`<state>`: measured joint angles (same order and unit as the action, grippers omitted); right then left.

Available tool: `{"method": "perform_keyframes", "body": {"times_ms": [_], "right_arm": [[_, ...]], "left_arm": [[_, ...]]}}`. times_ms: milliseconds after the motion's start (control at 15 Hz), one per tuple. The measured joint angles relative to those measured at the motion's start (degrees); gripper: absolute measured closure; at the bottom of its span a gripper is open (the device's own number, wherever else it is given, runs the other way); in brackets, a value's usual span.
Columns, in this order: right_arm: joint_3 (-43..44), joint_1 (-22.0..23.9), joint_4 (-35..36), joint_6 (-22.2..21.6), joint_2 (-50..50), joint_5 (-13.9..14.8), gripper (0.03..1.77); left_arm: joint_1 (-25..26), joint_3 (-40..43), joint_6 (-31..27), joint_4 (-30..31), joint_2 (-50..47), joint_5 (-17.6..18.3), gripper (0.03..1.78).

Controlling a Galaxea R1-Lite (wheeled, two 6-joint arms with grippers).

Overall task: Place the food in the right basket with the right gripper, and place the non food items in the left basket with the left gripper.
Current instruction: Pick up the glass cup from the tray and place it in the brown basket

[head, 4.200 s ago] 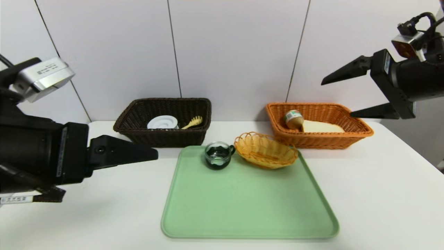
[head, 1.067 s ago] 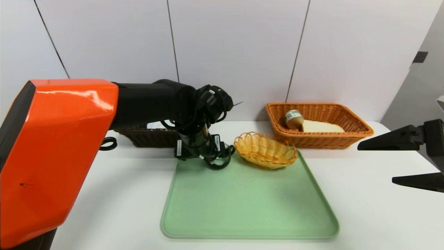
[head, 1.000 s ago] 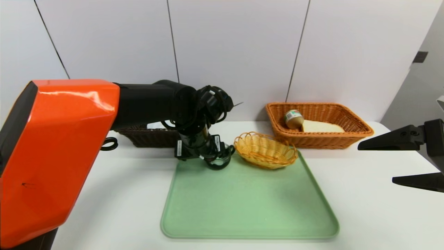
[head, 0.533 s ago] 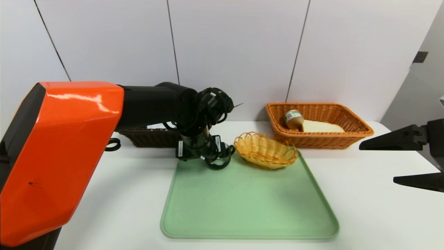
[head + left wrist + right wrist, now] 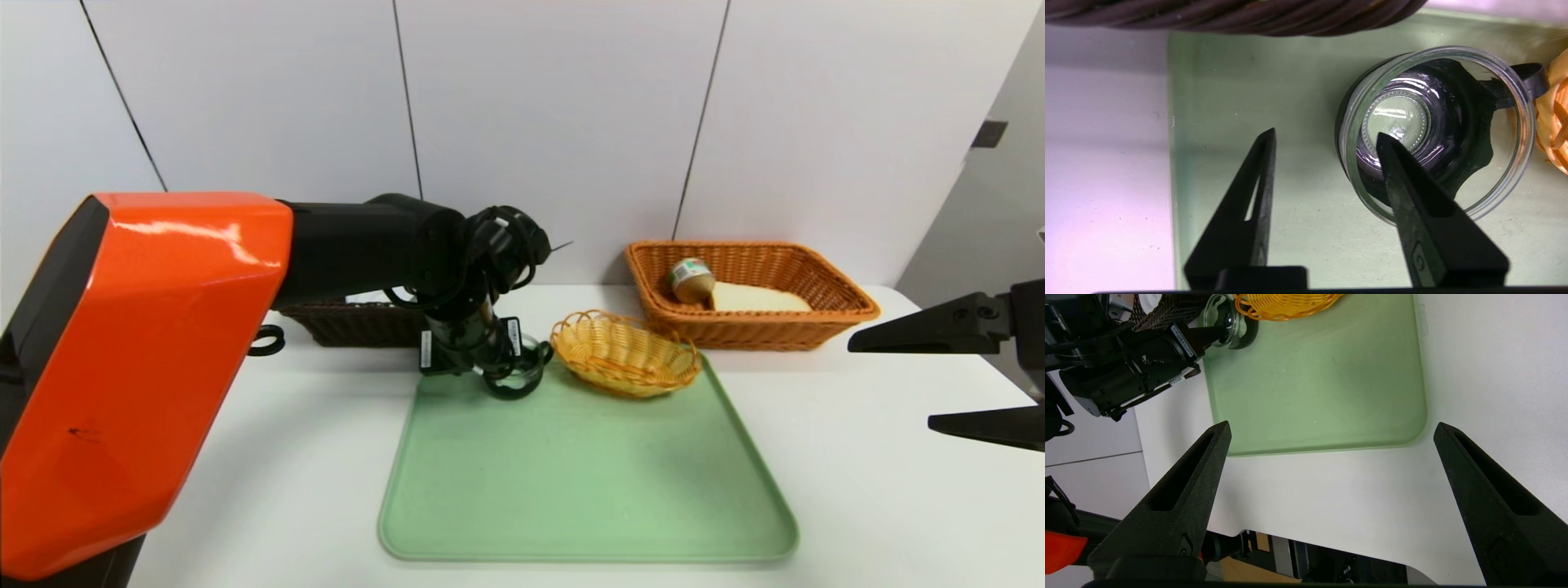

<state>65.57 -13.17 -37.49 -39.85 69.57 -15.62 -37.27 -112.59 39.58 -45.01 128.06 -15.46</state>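
Note:
The glass cup (image 5: 1425, 98) with a black handle stands at the far left corner of the green tray (image 5: 571, 490). My left gripper (image 5: 1325, 134) reaches down over it, open. One finger is inside the cup and the other is outside, a gap away from the glass wall. The left arm hides most of the dark brown left basket (image 5: 351, 322). In the orange right basket (image 5: 841, 314) lie the bread slice (image 5: 755, 298) and the tin can (image 5: 691, 279). My right gripper (image 5: 890, 384) hangs open and empty over the table's right side.
A small yellow wicker basket (image 5: 624, 353) sits on the tray right beside the cup's handle. The brown basket's wall (image 5: 1229, 16) runs close behind the cup. The near table edge (image 5: 1331, 535) shows in the right wrist view.
My left gripper's jaws have narrowed around the cup's wall in the last half second. The left arm has barely shifted, the cup has not moved and the right gripper holds still.

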Motion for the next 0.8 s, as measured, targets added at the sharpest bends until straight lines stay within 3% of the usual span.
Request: {"method": "perform_keyframes", "body": {"times_ms": [67, 200, 800], "right_arm": [[0.0, 0.0, 0.02, 0.0, -0.01, -0.01, 0.09], [0.0, 0.0, 0.02, 0.0, -0.11, 0.0, 0.09], [0.07, -0.09, -0.09, 0.0, -1.0, -0.06, 0.09]], "left_arm": [[0.01, 0.0, -0.01, 0.0, 0.0, 0.0, 1.05], [0.0, -0.06, 0.07, 0.09, -0.06, 0.05, 1.72], [-0.02, 0.02, -0.26, -0.24, -2.04, 0.46, 1.72]]}}
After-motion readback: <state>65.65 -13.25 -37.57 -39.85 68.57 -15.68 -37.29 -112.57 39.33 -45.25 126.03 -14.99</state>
